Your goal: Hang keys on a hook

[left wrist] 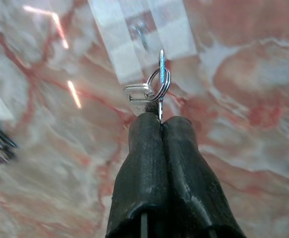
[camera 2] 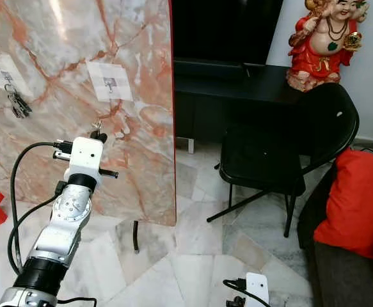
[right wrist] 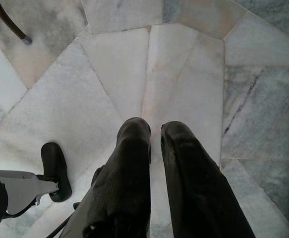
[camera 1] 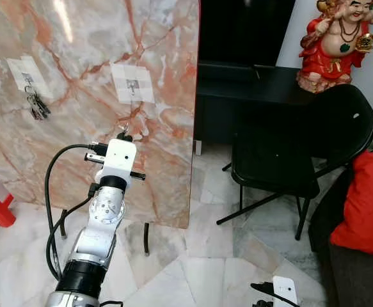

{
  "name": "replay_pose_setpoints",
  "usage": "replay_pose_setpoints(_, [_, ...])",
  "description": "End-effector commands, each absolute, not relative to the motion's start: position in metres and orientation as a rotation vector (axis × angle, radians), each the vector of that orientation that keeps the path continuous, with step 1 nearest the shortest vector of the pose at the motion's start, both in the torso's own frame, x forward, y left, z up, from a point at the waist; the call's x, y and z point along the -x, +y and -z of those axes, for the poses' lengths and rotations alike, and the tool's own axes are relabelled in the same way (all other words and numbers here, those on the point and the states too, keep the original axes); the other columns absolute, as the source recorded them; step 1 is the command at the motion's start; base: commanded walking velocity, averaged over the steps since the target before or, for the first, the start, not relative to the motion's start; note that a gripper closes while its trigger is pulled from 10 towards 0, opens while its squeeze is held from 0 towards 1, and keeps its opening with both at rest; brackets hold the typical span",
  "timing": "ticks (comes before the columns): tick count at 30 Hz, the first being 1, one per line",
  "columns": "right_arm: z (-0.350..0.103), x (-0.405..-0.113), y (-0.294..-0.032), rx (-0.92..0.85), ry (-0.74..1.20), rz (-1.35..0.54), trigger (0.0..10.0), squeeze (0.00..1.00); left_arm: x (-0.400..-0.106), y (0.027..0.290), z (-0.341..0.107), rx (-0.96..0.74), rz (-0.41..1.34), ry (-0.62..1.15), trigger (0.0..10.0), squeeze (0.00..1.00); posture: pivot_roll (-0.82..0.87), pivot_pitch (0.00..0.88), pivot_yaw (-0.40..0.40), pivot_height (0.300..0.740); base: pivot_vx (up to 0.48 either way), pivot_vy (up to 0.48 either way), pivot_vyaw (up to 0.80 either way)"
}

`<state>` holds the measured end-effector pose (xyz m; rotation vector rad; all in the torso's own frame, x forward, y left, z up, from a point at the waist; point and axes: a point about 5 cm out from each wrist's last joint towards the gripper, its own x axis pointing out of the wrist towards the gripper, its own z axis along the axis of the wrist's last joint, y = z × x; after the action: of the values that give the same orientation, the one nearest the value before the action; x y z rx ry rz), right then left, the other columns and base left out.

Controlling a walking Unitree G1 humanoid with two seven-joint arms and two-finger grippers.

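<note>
Left wrist view has the left tool (left wrist: pixel 160 119) pinched together on the keys (left wrist: pixel 149 91), whose silver ring pokes up just beneath the hook (left wrist: pixel 141 33) taped onto the marble slab (camera 1: pixel 84 57). From where I stand, that arm reaches up at the slab, below the taped patch. Another key bunch (camera 1: pixel 38 105) hangs on a hook further left. The right tool (right wrist: pixel 155 130) hangs over the floor tiles (right wrist: pixel 194 59), fingers slightly apart. A black chair (camera 1: pixel 301 147) stands to the right.
</note>
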<state>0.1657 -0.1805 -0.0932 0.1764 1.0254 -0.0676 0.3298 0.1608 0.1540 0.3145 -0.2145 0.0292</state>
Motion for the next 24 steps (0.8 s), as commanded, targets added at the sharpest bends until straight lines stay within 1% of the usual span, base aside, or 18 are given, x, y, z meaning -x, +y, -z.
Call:
replay_pose_setpoints(1, [0.093, -0.166, -0.180, -0.174, 1.024, 0.068, 10.0, 0.00, -0.325, 0.171, -0.126, -0.326, -0.002, -0.093, 10.0, 0.00, 0.01, 0.012, -0.023, 0.740, 0.000, 0.000, 0.00])
replay_pose_setpoints(2, [0.093, -0.166, -0.180, -0.174, 1.024, 0.068, 10.0, 0.00, -0.323, 0.174, -0.119, -0.338, 0.003, -0.062, 10.0, 0.00, 0.01, 0.012, -0.023, 0.740, 0.000, 0.000, 0.00])
replay_pose_setpoints(4, [0.093, -0.166, -0.180, -0.174, 1.024, 0.069, 10.0, 0.00, -0.311, 0.195, -0.086, -0.380, -0.022, 0.064, 10.0, 0.00, 0.01, 0.015, -0.022, 0.740, 0.000, 0.000, 0.00])
replay_pose_setpoints(5, [0.093, -0.166, -0.180, -0.174, 1.024, 0.069, 10.0, 0.00, -0.311, 0.195, -0.086, -0.380, -0.022, 0.064, 10.0, 0.00, 0.01, 0.015, -0.022, 0.740, 0.000, 0.000, 0.00])
replay_pose_setpoints(6, [0.093, -0.166, -0.180, -0.174, 1.024, 0.069, 10.0, 0.00, -0.306, 0.204, -0.075, -0.379, -0.043, 0.111, 10.0, 0.00, 0.01, 0.015, -0.022, 0.740, 0.000, 0.000, 0.00])
replay_pose_setpoints(8, [0.093, -0.166, -0.180, -0.173, 1.025, 0.067, 10.0, 0.00, -0.290, 0.226, -0.042, -0.369, -0.088, 0.280, 10.0, 0.00, 0.02, 0.017, -0.024, 0.740, 0.000, 0.000, 0.00])
replay_pose_setpoints(9, [0.093, -0.166, -0.180, -0.174, 1.025, 0.066, 10.0, 0.00, -0.276, 0.237, -0.019, -0.388, -0.087, 0.424, 10.0, 0.00, 0.02, 0.021, -0.026, 0.740, 0.000, 0.000, 0.00])
replay_pose_setpoints(10, [0.093, -0.167, -0.179, -0.174, 1.025, 0.066, 10.0, 0.00, -0.265, 0.244, -0.004, -0.402, -0.084, 0.520, 10.0, 0.00, 0.02, 0.021, -0.026, 0.740, 0.000, 0.000, 0.00])
replay_pose_setpoints(11, [0.093, -0.167, -0.179, -0.173, 1.026, 0.064, 10.0, 0.00, -0.244, 0.249, 0.020, -0.428, -0.022, 0.693, 10.0, 0.00, 0.03, 0.027, -0.026, 0.740, 0.000, 0.000, 0.00])
replay_pose_setpoints(12, [0.093, -0.167, -0.180, -0.169, 1.028, 0.061, 10.0, 0.00, -0.182, 0.253, 0.065, -0.556, 0.217, 1.072, 10.0, 0.00, 0.03, 0.026, -0.025, 0.740, 0.000, 0.000, 0.00])
replay_pose_setpoints(13, [0.093, -0.167, -0.180, -0.169, 1.028, 0.061, 10.0, 0.00, -0.182, 0.253, 0.065, -0.556, 0.217, 1.072, 10.0, 0.00, 0.03, 0.026, -0.025, 0.740, 0.000, 0.000, 0.00])
replay_pose_setpoints(14, [0.093, -0.167, -0.180, -0.168, 1.028, 0.060, 10.0, 0.00, -0.147, 0.256, 0.080, -0.668, 0.403, 1.248, 10.0, 0.00, 0.03, 0.028, -0.027, 0.740, 0.000, 0.000, 0.00])
replay_pose_setpoints(15, [0.093, -0.167, -0.180, -0.168, 1.027, 0.060, 10.0, 0.00, -0.123, 0.260, 0.088, -0.729, 0.515, 1.353, 10.0, 0.00, 0.03, 0.033, -0.024, 0.740, 0.000, 0.000, 0.00])
replay_pose_setpoints(17, [0.093, -0.167, -0.181, -0.168, 1.027, 0.062, 10.0, 0.00, -0.107, 0.263, 0.092, -0.704, 0.499, 1.390, 10.0, 0.00, 0.03, 0.033, -0.024, 0.740, 0.000, 0.000, 0.00])
replay_pose_setpoints(18, [0.093, -0.167, -0.181, -0.168, 1.027, 0.063, 10.0, 0.00, -0.111, 0.263, 0.092, -0.638, 0.399, 1.360, 10.0, 0.00, 0.03, 0.038, -0.027, 0.740, 0.000, 0.000, 0.00])
replay_pose_setpoints(19, [0.093, -0.167, -0.181, -0.165, 1.028, 0.061, 10.0, 0.00, -0.115, 0.260, 0.092, -0.589, 0.357, 1.335, 10.0, 0.00, 0.04, 0.042, -0.033, 0.740, 0.000, 0.000, 0.00])
replay_pose_setpoints(20, [0.093, -0.167, -0.182, -0.161, 1.030, 0.058, 10.0, 0.00, -0.120, 0.254, 0.092, -0.546, 0.338, 1.309, 10.0, 0.00, 0.04, 0.042, -0.036, 0.740, 0.000, 0.000, 0.00])
replay_pose_setpoints(24, [0.093, -0.167, -0.181, -0.159, 1.030, 0.053, 10.0, 0.00, -0.129, 0.246, 0.092, -0.517, 0.335, 1.285, 10.0, 0.00, 0.03, 0.045, -0.033, 0.740, 0.000, 0.000, 0.00])
